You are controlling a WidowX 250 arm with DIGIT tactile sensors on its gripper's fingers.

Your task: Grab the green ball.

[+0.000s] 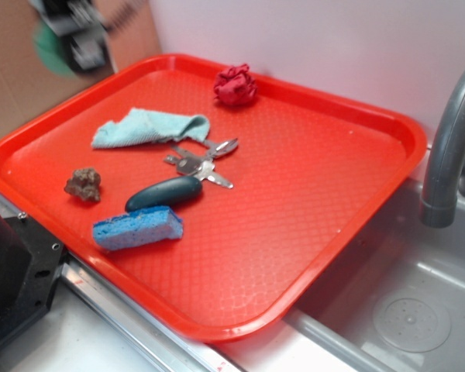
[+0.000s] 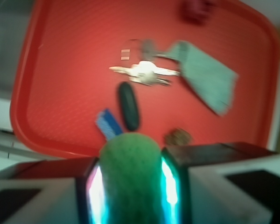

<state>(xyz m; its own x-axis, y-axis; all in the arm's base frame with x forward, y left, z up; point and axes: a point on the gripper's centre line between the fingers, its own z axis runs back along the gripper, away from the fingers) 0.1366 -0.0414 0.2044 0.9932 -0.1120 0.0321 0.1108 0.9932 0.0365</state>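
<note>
The green ball [image 2: 130,172] fills the space between my two fingers in the wrist view, its dimpled surface pressed by both pads. My gripper [image 2: 130,186] is shut on it and held high above the red tray [image 2: 60,70]. In the exterior view the gripper [image 1: 74,39] is blurred at the top left, above the tray's far left corner, with the green ball [image 1: 50,50] showing as a green smear beside it.
On the tray [image 1: 333,201] lie a red wadded cloth [image 1: 235,85], a light teal rag [image 1: 149,128], keys [image 1: 205,160], a dark teal pebble [image 1: 164,193], a blue sponge [image 1: 137,228] and a brown lump [image 1: 84,184]. A grey faucet [image 1: 449,147] and sink stand at right.
</note>
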